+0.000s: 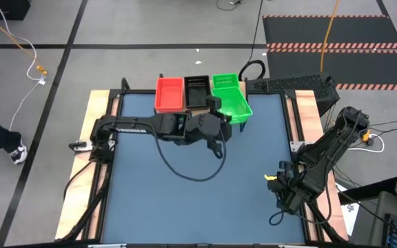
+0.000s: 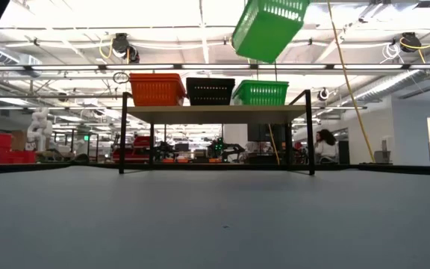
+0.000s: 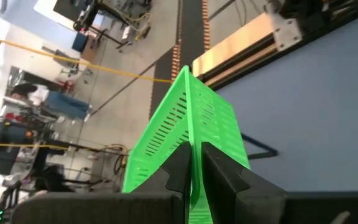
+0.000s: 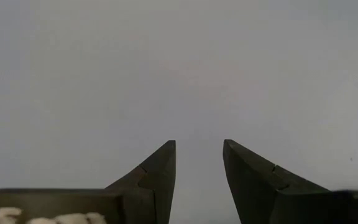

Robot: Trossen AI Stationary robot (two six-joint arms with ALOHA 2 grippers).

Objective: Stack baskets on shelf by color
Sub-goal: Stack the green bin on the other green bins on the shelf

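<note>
While the left gripper (image 3: 194, 163) is clamped on the wall of a green basket (image 1: 233, 104), this basket hangs tilted in the air, above and just beside the green basket on the shelf (image 2: 260, 92). On the shelf (image 2: 215, 113) a red basket (image 2: 157, 89) and a black basket (image 2: 210, 90) also stand. At the worktop's (image 1: 185, 207) right edge, the right gripper (image 4: 199, 163) waits with fingers apart.

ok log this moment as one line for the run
left gripper shut on green basket, tilted in air above shelf | shelf: red, black, green stacks | right gripper open, idle over table
</note>
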